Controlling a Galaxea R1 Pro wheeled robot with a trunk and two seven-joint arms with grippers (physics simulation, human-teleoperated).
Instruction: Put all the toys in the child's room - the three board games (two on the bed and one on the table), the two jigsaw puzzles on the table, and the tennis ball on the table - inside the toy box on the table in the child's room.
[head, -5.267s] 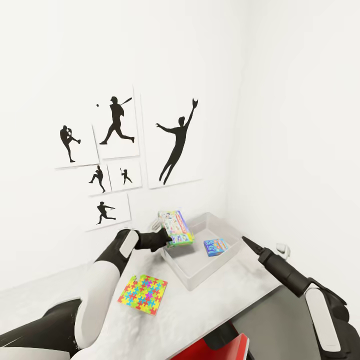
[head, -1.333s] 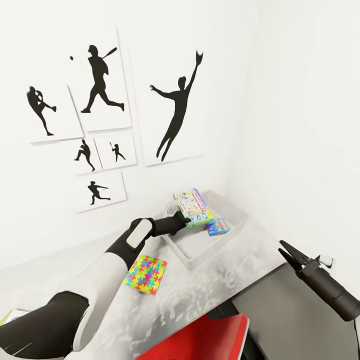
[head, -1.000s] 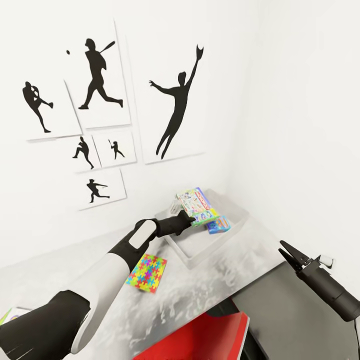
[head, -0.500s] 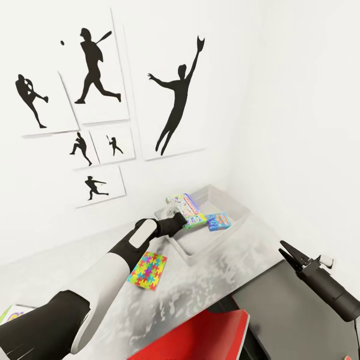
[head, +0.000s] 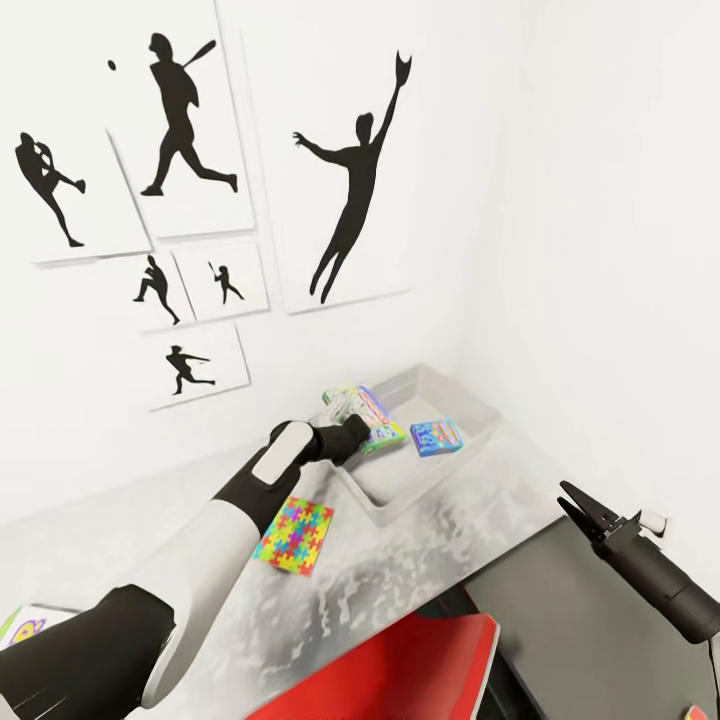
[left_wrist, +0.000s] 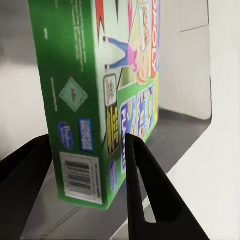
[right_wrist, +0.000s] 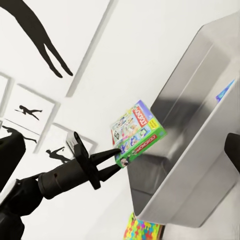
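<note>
The left gripper (head: 362, 432) clamps a green board game (head: 368, 417) by its lower edge, poised over the toy box (head: 470, 440), which lies at its 4 o'clock. A blue game (head: 436, 437) rests inside; the right gripper (head: 578, 505) idles, splayed.

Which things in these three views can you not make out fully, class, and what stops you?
- Green board game: wrist view cuts off its top.
- Toy box floor: head view, near wall hides part.
- Blue board game: box wall hides most.
- Jigsaw puzzle: frame edge cuts it.
</note>
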